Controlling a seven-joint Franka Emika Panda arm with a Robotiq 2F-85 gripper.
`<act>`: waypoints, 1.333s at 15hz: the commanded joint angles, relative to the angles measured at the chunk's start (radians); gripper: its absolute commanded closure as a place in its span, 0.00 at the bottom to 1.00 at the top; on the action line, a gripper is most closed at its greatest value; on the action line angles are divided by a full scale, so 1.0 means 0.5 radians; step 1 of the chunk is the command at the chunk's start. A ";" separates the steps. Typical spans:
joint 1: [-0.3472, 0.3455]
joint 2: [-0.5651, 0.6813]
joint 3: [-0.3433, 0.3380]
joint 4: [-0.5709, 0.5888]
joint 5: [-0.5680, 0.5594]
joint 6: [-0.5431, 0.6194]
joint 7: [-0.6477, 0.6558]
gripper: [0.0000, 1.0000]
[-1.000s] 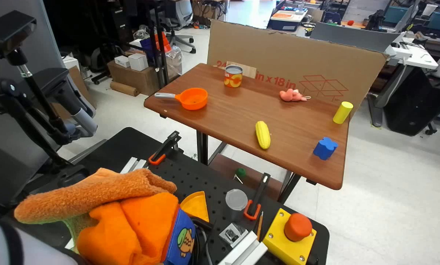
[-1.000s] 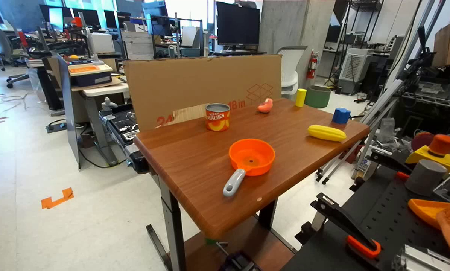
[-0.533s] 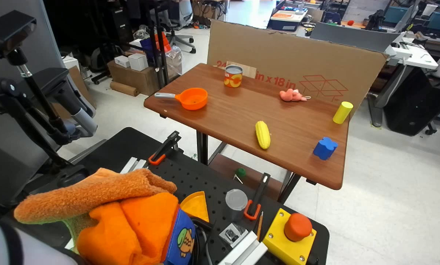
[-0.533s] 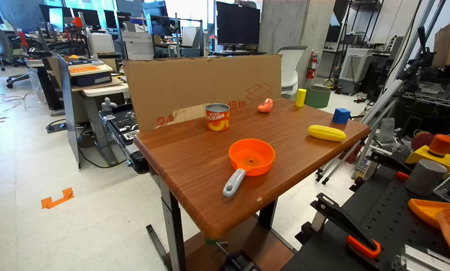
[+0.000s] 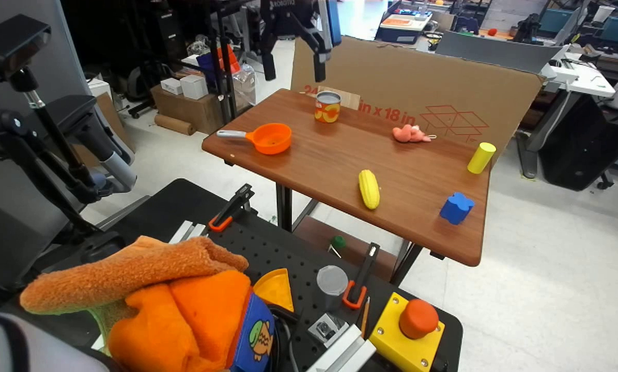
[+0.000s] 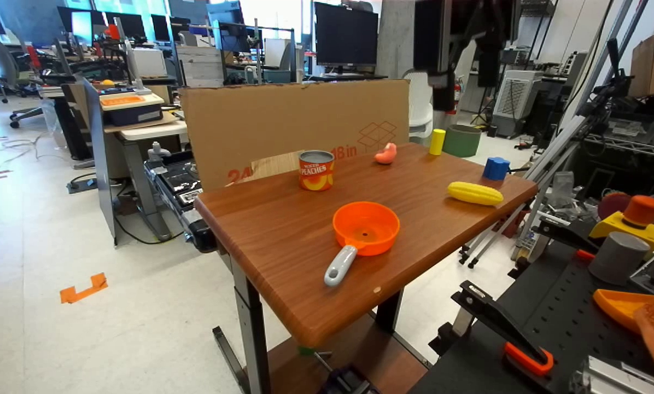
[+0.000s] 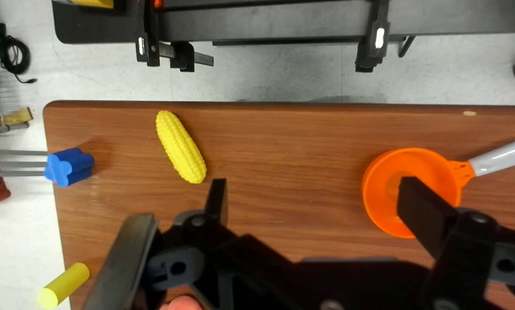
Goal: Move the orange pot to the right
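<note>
the orange pot [image 5: 271, 138] rests upright on the brown table [image 5: 335, 165], near one end, with its bowl open upward and its grey handle [image 6: 340, 266] directed toward that end. the gripper [image 5: 294, 72] is positioned higher than the pot and apart from it, with its fingers [image 7: 425, 215] pointing downward and set wide apart; the table is visible through the gap. in the wrist view, one finger overlaps the bowl of the pot along the line of sight. the peach can [image 6: 316, 171] stands upright near the pot, on the side of the pot facing the cardboard panel [image 5: 391, 77]. the yellow corn cob [image 7: 181, 147] lies well apart from the pot, along the length of the table. the blue block [image 5: 457, 208] is farther from the pot than the corn cob, at the table end opposite the pot. the yellow cylinder [image 5: 481, 158] stands at that end, likewise well apart from the pot. the pink toy [image 5: 411, 134] lies well apart from the pot, near the panel. in both exterior views, a black perforated board [image 5: 298, 253] runs beside the table, on the side of the pot away from the panel. a yellow box [image 5: 391, 336] with a red-orange button [image 5: 419, 316] sits on this board.
</note>
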 commanded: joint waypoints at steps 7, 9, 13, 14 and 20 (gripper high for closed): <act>0.061 0.569 -0.172 0.080 0.011 0.683 -0.122 0.00; 0.074 0.641 -0.176 0.096 0.047 0.749 -0.175 0.00; 0.104 0.778 -0.168 0.149 0.123 0.786 -0.248 0.00; 0.112 0.805 -0.168 0.163 0.142 0.776 -0.264 0.00; 0.156 0.939 -0.165 0.229 0.250 0.754 -0.335 0.32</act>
